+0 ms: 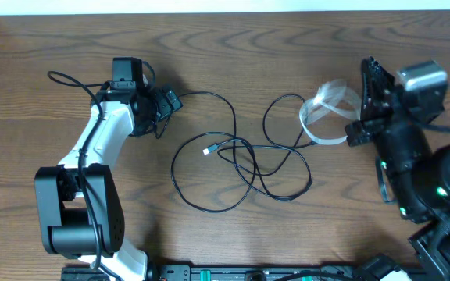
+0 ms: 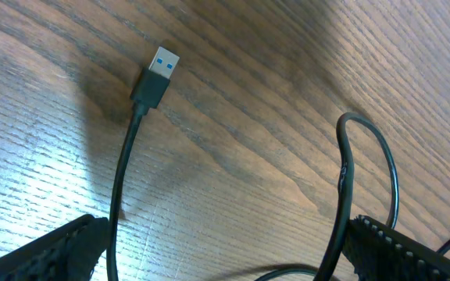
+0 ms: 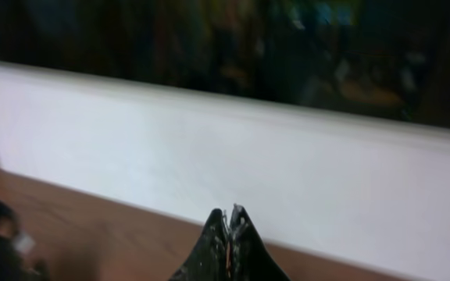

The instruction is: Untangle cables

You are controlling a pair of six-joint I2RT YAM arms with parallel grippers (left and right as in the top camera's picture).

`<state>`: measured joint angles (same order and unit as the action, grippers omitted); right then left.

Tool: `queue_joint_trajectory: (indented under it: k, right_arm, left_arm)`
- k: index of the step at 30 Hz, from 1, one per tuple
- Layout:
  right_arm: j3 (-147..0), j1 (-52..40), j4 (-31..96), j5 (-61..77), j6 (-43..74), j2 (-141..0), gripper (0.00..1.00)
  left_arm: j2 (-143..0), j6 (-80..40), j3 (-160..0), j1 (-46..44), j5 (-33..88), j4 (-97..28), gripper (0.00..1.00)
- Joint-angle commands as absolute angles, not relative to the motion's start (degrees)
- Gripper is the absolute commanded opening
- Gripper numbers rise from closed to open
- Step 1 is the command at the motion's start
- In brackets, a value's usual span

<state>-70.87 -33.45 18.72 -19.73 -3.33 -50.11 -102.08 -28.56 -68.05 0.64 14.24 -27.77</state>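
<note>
Loops of black cord lie crossed over one another in the middle of the table, a small loose plug just inside the left loop. One strand runs on toward the left edge and up to the left gripper.

That gripper is released, jaws wide. In its wrist view the fingers stand on either side of the strand, which ends beyond them in a USB plug flat on the wood. A second strand arches close to the other finger.

The step in hand looks like taking this plug end to draw its cord free. To do it well:
- centre on the cord just behind the plug, where the moulding would stop it slipping through;
- keep the arched strand outside the jaws before closing, or both come along together;
- pull slowly toward the left edge and lift a little at the crossings, so loops slide apart rather than cinch.

Nearer the far edge, on the right, the white cord curls beside the right arm. The right gripper is clenched, raised and aimed at the wall; whether it pinches anything cannot be told.
</note>
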Motion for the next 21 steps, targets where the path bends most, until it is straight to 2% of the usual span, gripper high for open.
queue_joint_trajectory:
  k: [1, 7, 10, 12, 16, 17, 19, 21]
  right_arm:
    - [-71.2, -33.3, 20.0, -29.2, -3.7, -50.5, 0.01]
    - [-71.2, -32.9, 23.4, -40.2, -3.7, -51.4, 0.01]
    - [-71.2, -32.3, 27.0, -41.0, -3.2, -52.1, 0.02]
    - [-71.2, -32.0, 29.8, -40.9, -2.3, -52.9, 0.15]
    - [-71.2, -31.7, 34.9, -41.0, -2.1, -55.6, 0.22]
    - [-71.2, -31.6, 35.9, -41.0, -2.1, -56.5, 0.31]
    - [-71.2, -30.8, 37.7, -41.1, -1.1, -58.3, 0.58]
    - [-71.2, -29.5, 39.2, -41.0, 0.9, -59.9, 0.74]
  left_arm:
    - [-100.9, -29.0, -67.8, 0.7, 13.6, -27.8, 1.00]
    - [-100.9, -29.0, -67.8, 0.7, 13.6, -27.8, 1.00]
    - [-100.9, -29.0, -67.8, 0.7, 13.6, -27.8, 1.00]
    - [-100.9, -29.0, -67.8, 0.7, 13.6, -27.8, 1.00]
    - [-100.9, -29.0, -67.8, 0.7, 13.6, -27.8, 1.00]
    - [-100.9, -29.0, -67.8, 0.7, 13.6, -27.8, 1.00]
    - [-100.9, -29.0, -67.8, 0.7, 13.6, -27.8, 1.00]
    - [-100.9, -29.0, -67.8, 0.7, 13.6, -27.8, 1.00]
